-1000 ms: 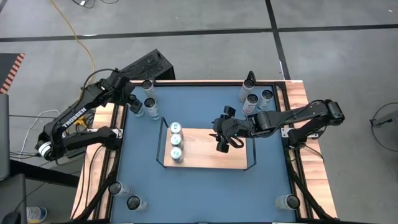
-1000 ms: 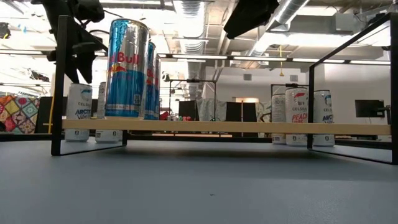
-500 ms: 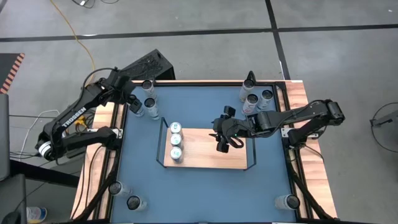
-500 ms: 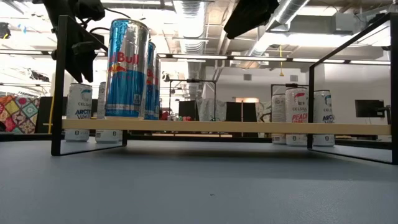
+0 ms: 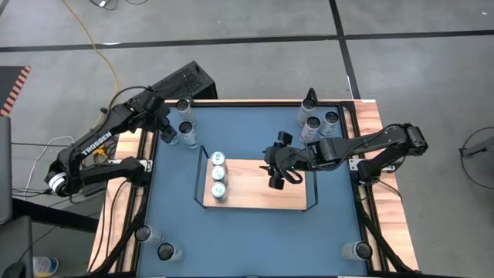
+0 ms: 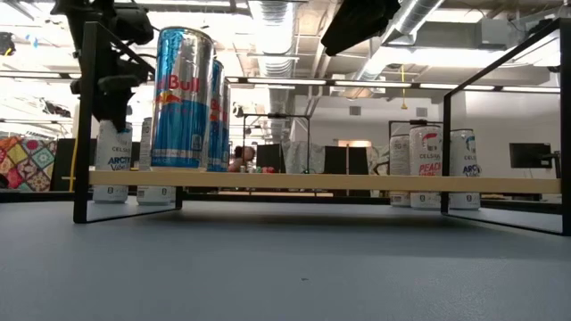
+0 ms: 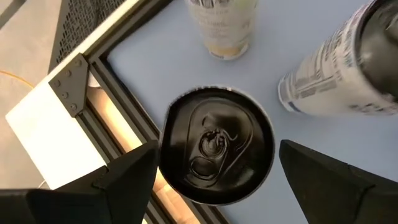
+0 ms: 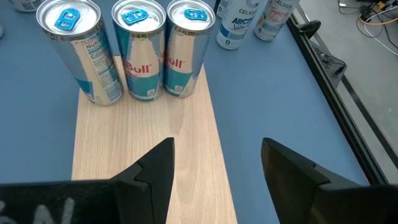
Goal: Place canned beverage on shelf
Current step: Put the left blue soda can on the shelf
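High view showed the left gripper (image 5: 160,123) directly above a black-topped can (image 5: 167,133) at the far-left corner of the blue table (image 5: 255,239). In the left wrist view that can (image 7: 216,145) sat centred between the two dark fingers (image 7: 134,171), which stood wide apart on either side of its lid, not yet touching it; a tilted can (image 7: 336,74) and a pale can (image 7: 222,25) stood just beside it. The low view caught the left gripper (image 6: 109,85) lower behind the shelf's black frame than half a second before.

The right gripper (image 5: 279,174) had not moved, hovering over the bare middle of the shelf (image 5: 270,197), its fingers (image 8: 155,165) apart and empty above the light wood. Three Red Bull cans (image 5: 218,174) already stood in a row at the shelf's left end.

The pose suggested the left arm was lining up to pick the next can, with a descent and a squeeze still to come before it could join the row.
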Controlling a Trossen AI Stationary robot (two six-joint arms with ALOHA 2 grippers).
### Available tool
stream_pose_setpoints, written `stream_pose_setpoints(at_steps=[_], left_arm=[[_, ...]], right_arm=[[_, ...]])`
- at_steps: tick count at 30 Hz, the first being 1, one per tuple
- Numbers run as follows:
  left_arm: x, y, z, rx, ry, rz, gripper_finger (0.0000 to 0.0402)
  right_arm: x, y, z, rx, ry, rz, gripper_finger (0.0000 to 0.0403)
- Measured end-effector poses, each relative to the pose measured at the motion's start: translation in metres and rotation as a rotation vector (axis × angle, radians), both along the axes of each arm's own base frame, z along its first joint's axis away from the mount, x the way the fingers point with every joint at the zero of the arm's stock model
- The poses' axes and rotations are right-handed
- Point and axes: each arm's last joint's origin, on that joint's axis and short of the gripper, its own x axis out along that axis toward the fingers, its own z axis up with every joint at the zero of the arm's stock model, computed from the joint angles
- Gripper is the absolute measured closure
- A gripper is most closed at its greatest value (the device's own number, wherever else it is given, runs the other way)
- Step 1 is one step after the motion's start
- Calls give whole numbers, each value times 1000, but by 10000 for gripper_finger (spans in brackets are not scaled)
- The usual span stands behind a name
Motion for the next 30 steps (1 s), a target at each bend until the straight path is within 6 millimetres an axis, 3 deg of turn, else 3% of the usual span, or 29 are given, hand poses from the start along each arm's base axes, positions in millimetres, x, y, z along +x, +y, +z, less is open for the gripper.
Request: stream_pose_setpoints(at_steps=[5, 11, 24, 30], left_arm=[[-1, -2, -13, -35, 22, -6, 81], [-1, -2, -14, -39, 21, -8, 87], [1, 0, -12, -24, -8, -38, 205], [2, 0, -12, -25, -15, -47, 176]], right_arm=[[0, 0, 0, 0, 0, 0, 184], [0, 0, 0, 1, 0, -1, 184], [0, 0, 0, 1, -1, -1, 184], [0, 0, 0, 2, -1, -1, 184]])
